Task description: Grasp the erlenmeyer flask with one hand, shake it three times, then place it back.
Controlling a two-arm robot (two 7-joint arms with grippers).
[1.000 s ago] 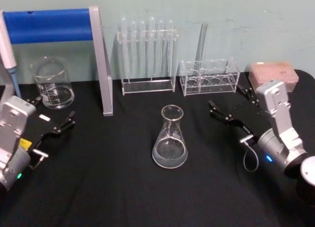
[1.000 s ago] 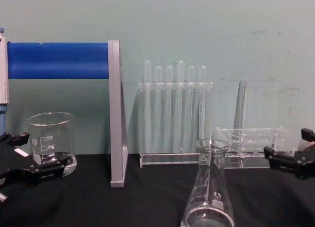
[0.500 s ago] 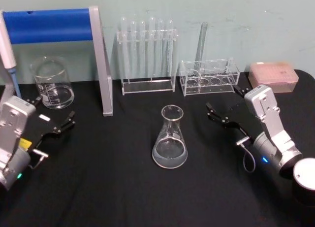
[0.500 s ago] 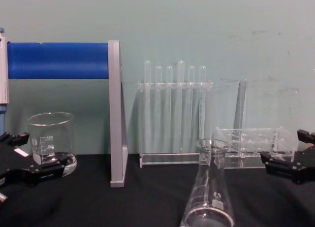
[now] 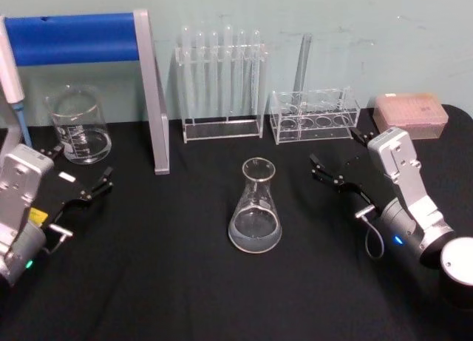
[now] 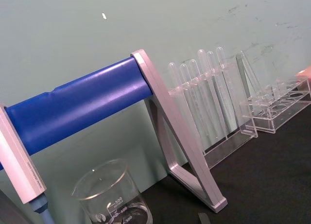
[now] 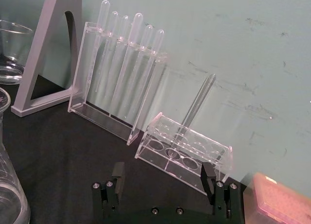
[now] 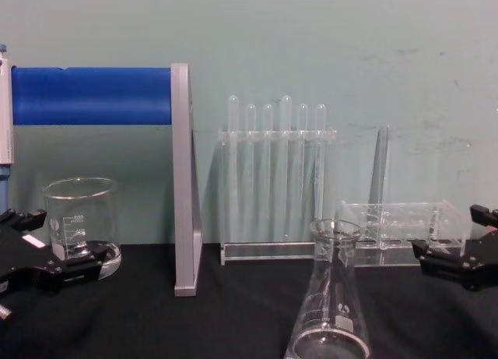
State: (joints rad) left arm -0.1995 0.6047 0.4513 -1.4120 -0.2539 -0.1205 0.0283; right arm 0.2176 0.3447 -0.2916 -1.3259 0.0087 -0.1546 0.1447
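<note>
The erlenmeyer flask (image 5: 256,211) stands upright on the black table (image 5: 185,282) near the middle, with a little clear liquid in its wide base. It appears large in the chest view (image 8: 331,304) and at the edge of the right wrist view (image 7: 6,185). My right gripper (image 5: 334,152) hovers open to the flask's right, about a hand's width away, fingers pointing toward the racks (image 8: 447,234) (image 7: 163,178). My left gripper (image 5: 80,163) hovers open at the table's left, just in front of the beaker (image 8: 66,238). Nothing is held by either gripper.
A glass beaker (image 5: 80,125) stands at the back left beside a grey stand with a blue roller (image 5: 151,97). Behind the flask are a test tube rack (image 5: 222,82) and a low clear rack (image 5: 314,115) holding one tube. A pink tip box (image 5: 410,112) sits at the back right.
My right gripper has shifted a little to the left, closer to the flask, then held still. The flask and my left arm have not moved.
</note>
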